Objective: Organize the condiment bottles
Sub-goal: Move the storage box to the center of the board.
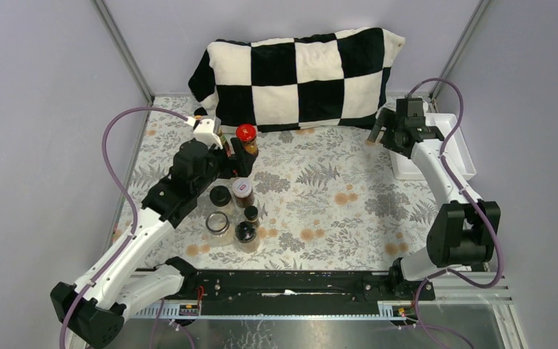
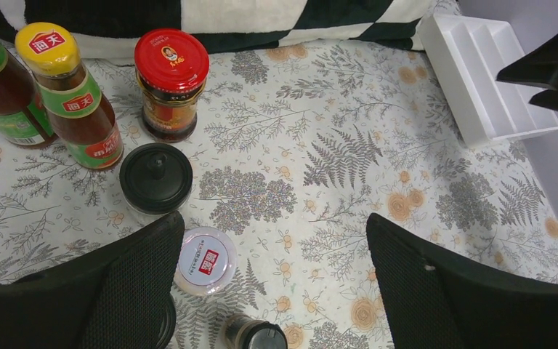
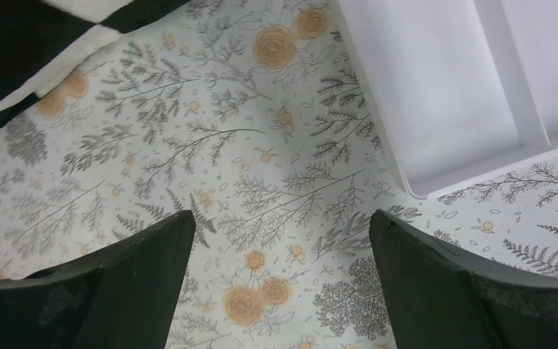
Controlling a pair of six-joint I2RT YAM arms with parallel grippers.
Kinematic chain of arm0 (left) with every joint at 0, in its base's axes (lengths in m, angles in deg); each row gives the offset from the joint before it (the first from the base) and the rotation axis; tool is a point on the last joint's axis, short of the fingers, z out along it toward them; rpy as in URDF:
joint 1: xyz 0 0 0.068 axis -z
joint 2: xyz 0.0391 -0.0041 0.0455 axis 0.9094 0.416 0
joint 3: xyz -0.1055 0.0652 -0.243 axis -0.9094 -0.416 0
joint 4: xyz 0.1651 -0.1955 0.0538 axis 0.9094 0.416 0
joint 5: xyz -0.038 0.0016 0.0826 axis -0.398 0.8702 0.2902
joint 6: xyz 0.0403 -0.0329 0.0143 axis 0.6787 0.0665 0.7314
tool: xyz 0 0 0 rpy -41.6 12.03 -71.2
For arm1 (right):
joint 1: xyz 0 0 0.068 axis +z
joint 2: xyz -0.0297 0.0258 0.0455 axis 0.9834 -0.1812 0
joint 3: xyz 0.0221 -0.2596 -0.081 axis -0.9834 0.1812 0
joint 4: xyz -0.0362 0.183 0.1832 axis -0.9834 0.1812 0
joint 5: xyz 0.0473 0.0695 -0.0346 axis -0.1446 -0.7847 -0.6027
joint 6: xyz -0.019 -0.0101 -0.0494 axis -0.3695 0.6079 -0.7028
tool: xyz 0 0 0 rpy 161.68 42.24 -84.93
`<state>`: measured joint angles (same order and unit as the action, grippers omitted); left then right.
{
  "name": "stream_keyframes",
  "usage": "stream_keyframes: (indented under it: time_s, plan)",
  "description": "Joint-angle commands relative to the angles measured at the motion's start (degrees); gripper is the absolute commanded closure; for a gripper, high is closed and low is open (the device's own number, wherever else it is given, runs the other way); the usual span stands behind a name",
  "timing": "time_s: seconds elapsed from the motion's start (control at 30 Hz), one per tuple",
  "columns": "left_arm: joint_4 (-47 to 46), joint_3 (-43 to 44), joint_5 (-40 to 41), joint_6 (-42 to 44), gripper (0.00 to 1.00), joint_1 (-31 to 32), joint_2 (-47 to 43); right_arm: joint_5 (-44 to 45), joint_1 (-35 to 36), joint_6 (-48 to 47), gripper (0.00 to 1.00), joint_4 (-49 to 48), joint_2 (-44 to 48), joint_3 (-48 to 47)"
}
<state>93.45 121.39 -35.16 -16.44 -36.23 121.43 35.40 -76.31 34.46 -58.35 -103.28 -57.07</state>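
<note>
cloth: 1 floral sheet over the whole table, ferns plus orange flowers.
pillow: 1 checkered pillow, black and white, lying along the 12 o'clock edge.
arms: 2. The left arm runs from 7 o'clock up to the bottle group. The right arm runs from 5 o'clock up to 2 o'clock.
tray: 1 white tray, rectangular, ridges split it into strips. It sits at the 2 o'clock edge and the right arm passes over it.
condiment bottles: 8 counted, all upright on the cloth in the 9 to 10 o'clock zone, well apart from the tray.
sauce bottles: 2, slim, dark brown fill, green labels, at the group's 11 o'clock end. One is the yellow-capped bottle. The second bottle is just beside it at its 9 o'clock, cap cut off by the frame.
red-lidded jar: 1, just beside the yellow-capped bottle at its 3 o'clock.
black-capped jars: 3. The wide one is at 6 o'clock of the red-lidded jar. The small one is mid-group. The last one is at the group's 6 o'clock end.
white-lidded jar: 1, red label on the lid, just beside the wide one.
clear glass jar: 1, squat, at 9 o'clock of the last one.
left gripper: released, jaws spread wide, nothing between them, hanging over the cloth beside the white-lidded jar.
right gripper: released, jaws spread wide, nothing between them, over bare cloth at the tray's corner, 1 to 2 o'clock.
</note>
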Motion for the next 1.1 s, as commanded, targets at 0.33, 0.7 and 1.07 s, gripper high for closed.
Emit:
stream_keyframes:
  time_s: [0.33,0.7,1.07]
  plan:
    - [1.0,0.1,0.0,0.2,0.01,-0.4,-0.4,10.0,-1.2,3.1,0.03,-6.7,-5.8,3.5]
    - [1.0,0.7,-0.2,0.9,0.01,-0.4,0.3,12.8,-2.9,3.7,0.02,-11.9,-8.5,3.5]
    - [1.2,0.2,-0.2,0.8,0.01,-0.4,0.9,8.7,-6.8,5.5,0.01,-16.0,-14.5,4.0]
